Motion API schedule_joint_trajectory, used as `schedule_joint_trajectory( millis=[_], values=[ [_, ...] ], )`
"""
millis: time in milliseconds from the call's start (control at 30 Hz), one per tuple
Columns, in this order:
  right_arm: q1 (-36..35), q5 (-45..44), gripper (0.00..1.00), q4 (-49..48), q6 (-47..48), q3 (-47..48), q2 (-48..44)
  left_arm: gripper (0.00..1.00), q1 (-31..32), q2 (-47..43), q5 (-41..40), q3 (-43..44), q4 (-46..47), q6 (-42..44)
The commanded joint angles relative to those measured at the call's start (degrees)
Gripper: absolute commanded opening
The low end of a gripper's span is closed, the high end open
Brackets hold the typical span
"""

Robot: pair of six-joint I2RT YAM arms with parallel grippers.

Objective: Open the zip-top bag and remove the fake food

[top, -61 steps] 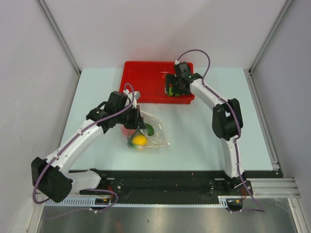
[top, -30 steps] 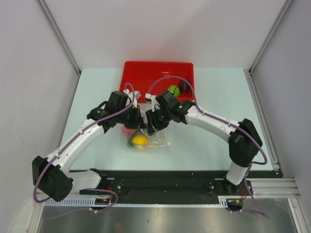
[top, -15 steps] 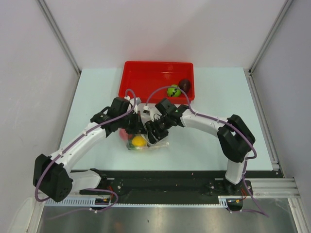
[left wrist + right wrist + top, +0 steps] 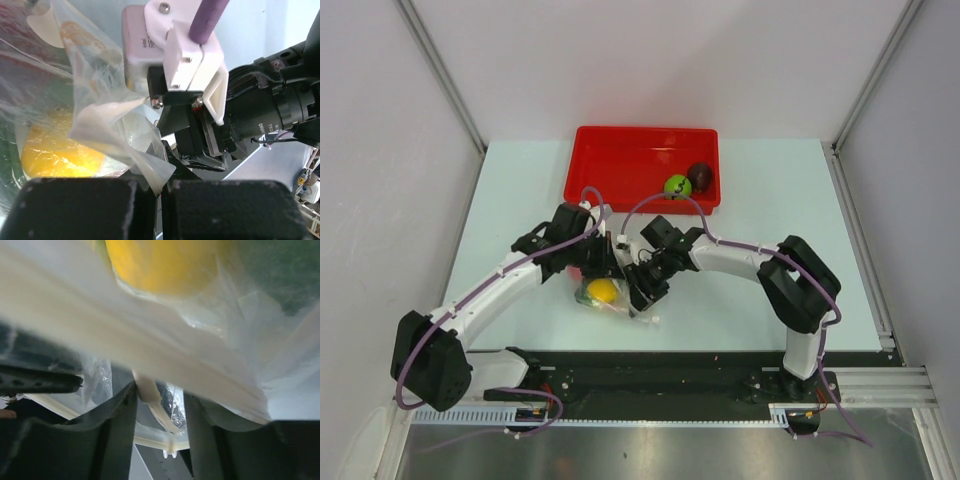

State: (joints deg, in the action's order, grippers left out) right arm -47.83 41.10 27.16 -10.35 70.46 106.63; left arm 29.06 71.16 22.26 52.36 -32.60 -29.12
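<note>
Left gripper [image 4: 161, 184] pinching clear crinkly zip-top bag [image 4: 95, 112]; right gripper [image 4: 160, 412] fingers narrowly apart, straddling whitish zip strip [image 4: 147, 390].

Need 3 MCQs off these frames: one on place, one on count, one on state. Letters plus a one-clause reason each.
1. Where in the red rectangular plastic tray does the bright green toy ball lie?
A) its right end
B) its left end
C) dead centre

2. How many toy pieces are in the tray?
A) one
B) two
C) four

3. What state is the left hand in?
A) wide open, holding nothing
B) shut on a fold of the clear crinkly plastic zip-top bag
C) out of every view

Key:
1 A: the top view shows the ball close to the tray's right wall.
2 B: only the green ball and a dark maroon toy fruit sit there.
3 B: the left wrist view shows bag film pinched between its closed fingers.
</note>
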Motion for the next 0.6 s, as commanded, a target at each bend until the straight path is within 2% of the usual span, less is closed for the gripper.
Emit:
schedule_joint_trajectory(
  millis=[0,67,100,233,367,567],
  values=[
    [-0.94,1.88,0.40,-2.72,-0.99,-0.32,-0.19,0.00,-0.14,-0.49,-0.20,-0.24,2.54,-0.41],
    [-0.86,1.96,0.26,-3.25,-1.86,-0.41,-1.42,0.00,-0.06,-0.93,-0.64,-0.59,2.72,-0.67],
    [-0.86,1.70,0.16,-3.25,-2.22,-0.41,-2.12,0.00,-0.05,-1.02,-0.81,-1.03,2.89,-0.67],
    [-0.77,0.03,0.01,-2.46,-4.06,-0.32,-6.85,0.00,-0.06,-1.54,-2.57,-2.17,2.80,-0.93],
    [0.02,-3.91,0.00,0.43,-4.59,-0.41,-11.34,0.00,-0.05,-2.51,-3.54,-3.66,3.24,-1.02],
    [3.71,-4.72,0.00,-0.52,-7.23,-0.32,-17.50,0.00,-0.05,-4.27,-5.56,-5.25,2.28,-0.32]
  ],
)
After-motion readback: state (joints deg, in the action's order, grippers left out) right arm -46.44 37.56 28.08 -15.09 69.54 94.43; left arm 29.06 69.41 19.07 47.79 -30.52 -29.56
